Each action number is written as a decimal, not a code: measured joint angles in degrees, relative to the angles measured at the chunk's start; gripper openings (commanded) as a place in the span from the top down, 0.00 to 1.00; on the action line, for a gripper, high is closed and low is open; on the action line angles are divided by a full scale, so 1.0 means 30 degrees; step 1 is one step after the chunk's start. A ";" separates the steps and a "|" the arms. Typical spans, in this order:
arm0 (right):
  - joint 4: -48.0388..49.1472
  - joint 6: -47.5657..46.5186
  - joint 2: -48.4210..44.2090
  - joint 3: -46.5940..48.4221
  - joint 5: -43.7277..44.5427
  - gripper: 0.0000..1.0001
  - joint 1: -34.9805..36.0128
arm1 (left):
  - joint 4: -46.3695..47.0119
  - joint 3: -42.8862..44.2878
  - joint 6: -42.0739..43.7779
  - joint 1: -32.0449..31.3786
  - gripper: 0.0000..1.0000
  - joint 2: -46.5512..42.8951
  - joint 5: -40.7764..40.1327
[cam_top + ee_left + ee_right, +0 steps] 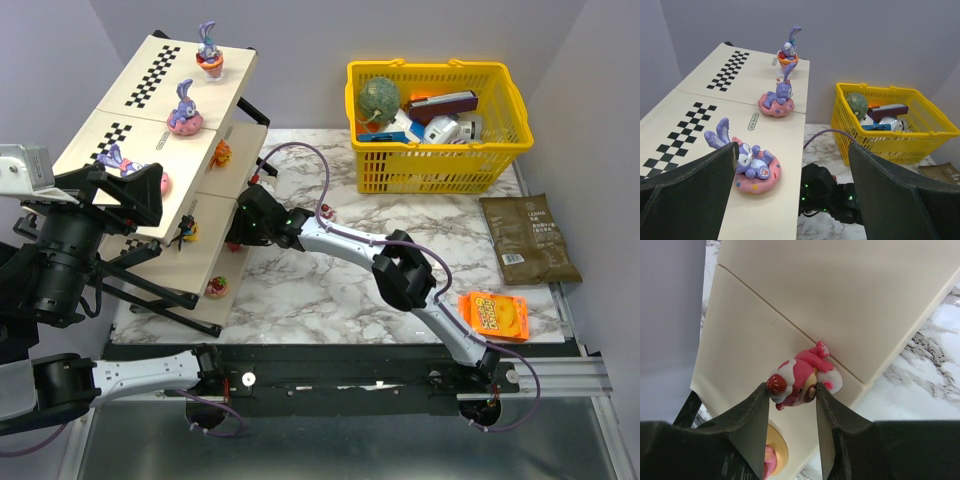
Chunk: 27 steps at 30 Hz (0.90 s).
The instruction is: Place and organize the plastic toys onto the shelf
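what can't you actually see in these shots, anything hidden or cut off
Top view: the pink toy in the right hand is hidden under that hand.
Top view: the left arm covers part of the nearest rabbit toy.
Right wrist view: a yellow-and-pink thing is cut off by a finger; unidentifiable.
Top view: the small toys on the lower tiers of the shelf are too small to identify.
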 measured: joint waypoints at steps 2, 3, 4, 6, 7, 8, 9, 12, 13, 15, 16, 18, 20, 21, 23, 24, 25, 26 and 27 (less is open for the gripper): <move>0.0000 0.0000 0.0000 0.0000 0.0000 0.58 0.0000 | 0.0000 0.0000 0.0000 0.0000 0.01 0.0000 -0.0044; 0.0000 0.0000 0.0000 0.0000 0.0000 0.58 0.0000 | 0.0000 0.0000 0.0000 0.0000 0.01 0.0000 -0.0058; 0.0007 0.0000 0.0000 0.0000 -0.0007 0.57 0.0000 | 0.0000 0.0000 0.0000 0.0000 0.01 0.0000 -0.0073; 0.0066 0.0000 0.0007 0.0000 -0.0015 0.55 0.0000 | -0.0168 0.0146 -0.0022 0.0000 0.01 0.0051 -0.0087; 0.0109 0.0000 0.0015 0.0000 -0.0022 0.53 0.0000 | -0.0248 0.0270 -0.0029 0.0000 0.01 0.0095 -0.0095; 0.0160 0.0000 0.0029 0.0000 -0.0044 0.52 0.0000 | -0.0372 0.0452 -0.0073 0.0000 0.01 0.0168 -0.0095; 0.0219 -0.0007 0.0044 0.0000 -0.0058 0.51 0.0000 | -0.0503 0.0627 -0.0102 0.0000 0.01 0.0219 -0.0095; 0.0423 -0.0015 0.0073 0.0000 -0.0087 0.49 0.0000 | -0.0758 0.0874 -0.0182 0.0000 0.01 0.0262 -0.0102; 0.0481 -0.0007 0.0080 0.0000 -0.0087 0.48 0.0000 | -0.0838 0.0918 -0.0219 0.0000 0.01 0.0262 -0.0109; 0.0612 -0.0007 0.0080 0.0000 -0.0095 0.48 0.0000 | -0.0903 0.0940 -0.0248 0.0000 0.01 0.0262 -0.0109; 0.0692 0.0007 0.0080 0.0000 -0.0102 0.48 0.0000 | -0.0954 0.0940 -0.0284 0.0000 0.01 0.0262 -0.0109; 0.0758 0.0029 0.0080 0.0000 -0.0117 0.48 0.0000 | -0.0984 0.0940 -0.0291 0.0000 0.01 0.0262 -0.0109; 0.0765 0.0051 0.0080 -0.0007 -0.0138 0.48 0.0000 | -0.0984 0.0940 -0.0299 0.0000 0.01 0.0262 -0.0109; 0.0772 0.0066 0.0080 -0.0007 -0.0146 0.48 0.0000 | -0.0984 0.0940 -0.0299 0.0000 0.01 0.0262 -0.0109; 0.0772 0.0073 0.0080 -0.0007 -0.0153 0.48 0.0000 | -0.0984 0.0940 -0.0299 0.0000 0.01 0.0262 -0.0109; 0.0780 0.0080 0.0080 -0.0007 -0.0160 0.47 0.0000 | -0.0984 0.0940 -0.0299 0.0000 0.01 0.0262 -0.0109; 0.0780 0.0102 0.0080 -0.0007 -0.0160 0.47 0.0000 | -0.0984 0.0940 -0.0299 0.0000 0.01 0.0262 -0.0109; 0.0787 0.0131 0.0080 -0.0007 -0.0168 0.46 0.0000 | -0.0984 0.0940 -0.0299 0.0000 0.01 0.0262 -0.0109; 0.0794 0.0146 0.0080 -0.0007 -0.0182 0.45 0.0000 | -0.0984 0.0940 -0.0299 0.0000 0.01 0.0262 -0.0109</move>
